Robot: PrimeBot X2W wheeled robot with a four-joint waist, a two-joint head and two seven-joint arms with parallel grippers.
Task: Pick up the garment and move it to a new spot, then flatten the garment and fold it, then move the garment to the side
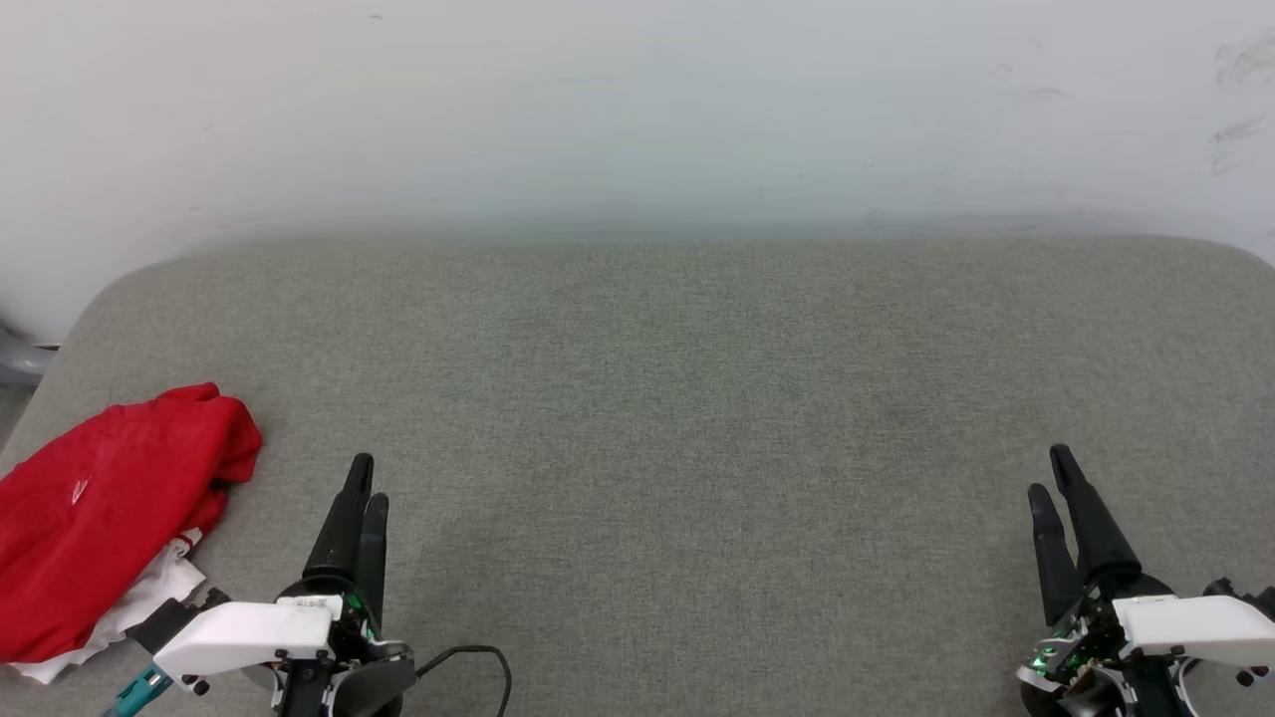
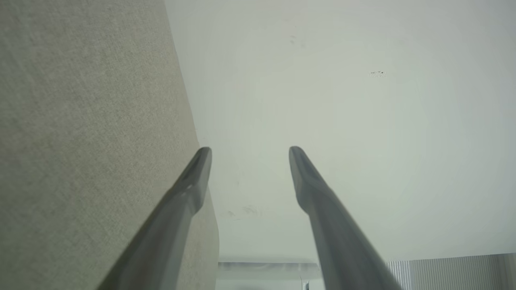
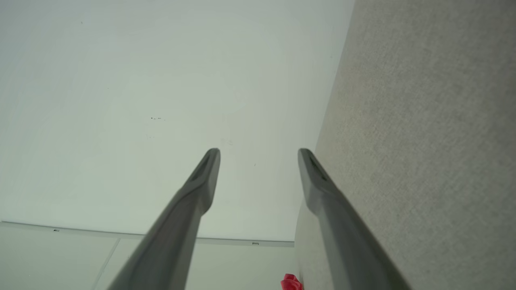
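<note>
At the lower left of the head view the garment lies in a crumpled red heap on the grey desk, close to the desk's left rim, with a bit of white cloth poking out under its lower edge. It looks light, soft and limp, so it will likely sag and trail from any pinch. I judge the raised fold at its upper right, the side nearest the arm, to be the best place to take hold. Just right of it the left claw is empty, its fingers spread apart in the wrist view. At the lower right the right claw is well apart from the cloth, its fingers likewise parted and holding nothing
</note>
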